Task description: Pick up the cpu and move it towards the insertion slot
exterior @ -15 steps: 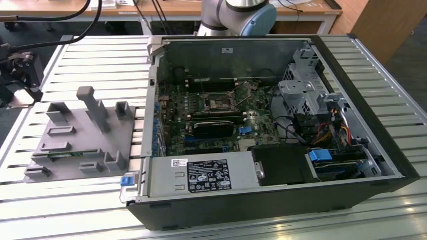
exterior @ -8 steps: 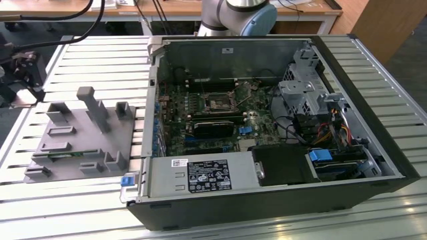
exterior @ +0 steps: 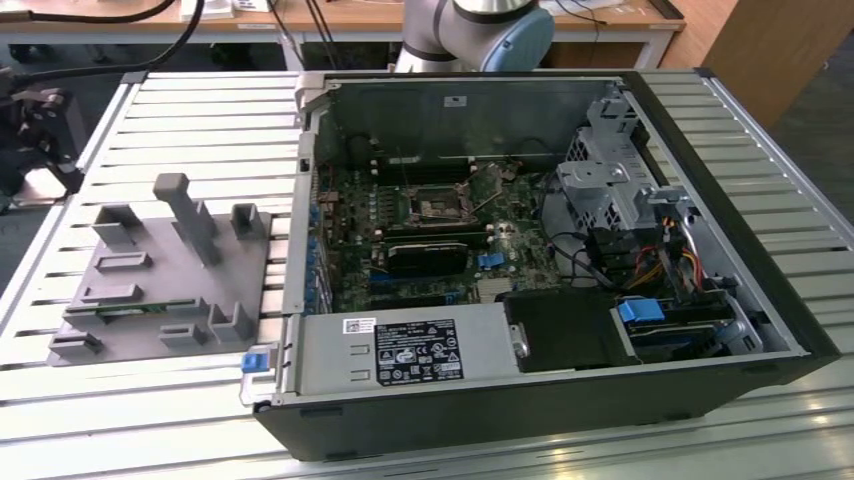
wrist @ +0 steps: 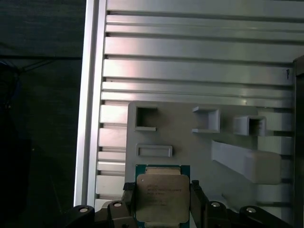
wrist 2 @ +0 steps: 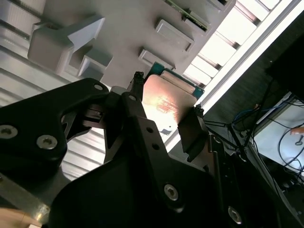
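**CPU pinched in the jaws, over the grey fixture**

- Gripper (wrist: pixel 163 203) (wrist 2: pixel 165 109): in both wrist views the black jaws are closed on the cpu (wrist: pixel 163 194) (wrist 2: pixel 165 100), one against each of two opposite edges.
- Cpu: silvery lid faces the first wrist view, with a green board rim showing around it. It sits over the grey fixture (wrist: pixel 190 147) (wrist 2: pixel 118 28), near the fixture's edge and just beside a shallow rectangular recess. It is clear of the fixture.
- Fixture lies on the slatted metal desk (exterior: pixel 200 110), at the exterior view's left of the open computer case (exterior: pixel 534 425). A thin green memory stick (exterior: pixel 127 311) lies in the fixture.
- Insertion slot (exterior: pixel 438 207): shiny-framed square on the green board inside the case, well apart from the fixture.
- Arm (exterior: pixel 487 25) stands beyond the case's far wall.
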`<state>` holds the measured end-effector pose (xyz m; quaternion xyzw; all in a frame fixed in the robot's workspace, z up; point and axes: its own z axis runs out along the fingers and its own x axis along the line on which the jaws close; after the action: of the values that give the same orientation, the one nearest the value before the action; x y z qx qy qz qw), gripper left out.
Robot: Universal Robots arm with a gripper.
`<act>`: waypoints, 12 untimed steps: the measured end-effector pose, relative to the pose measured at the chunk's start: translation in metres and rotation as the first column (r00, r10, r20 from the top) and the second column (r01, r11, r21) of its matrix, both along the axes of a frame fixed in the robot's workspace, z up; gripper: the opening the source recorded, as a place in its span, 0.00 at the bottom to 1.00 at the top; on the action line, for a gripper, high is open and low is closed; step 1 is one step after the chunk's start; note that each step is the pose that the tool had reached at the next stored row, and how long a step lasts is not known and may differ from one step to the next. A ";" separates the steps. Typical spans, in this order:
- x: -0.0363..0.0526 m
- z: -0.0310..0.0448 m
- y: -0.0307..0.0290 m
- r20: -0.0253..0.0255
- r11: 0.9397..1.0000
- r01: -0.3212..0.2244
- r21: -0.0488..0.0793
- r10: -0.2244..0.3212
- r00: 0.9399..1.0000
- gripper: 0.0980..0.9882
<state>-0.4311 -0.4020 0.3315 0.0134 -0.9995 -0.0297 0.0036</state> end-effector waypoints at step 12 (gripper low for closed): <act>0.0055 0.0111 0.0010 -0.001 1.000 0.000 -0.001 0.000 1.000 0.50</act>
<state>-0.4256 -0.4010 0.3425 0.0133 -0.9995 -0.0292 0.0040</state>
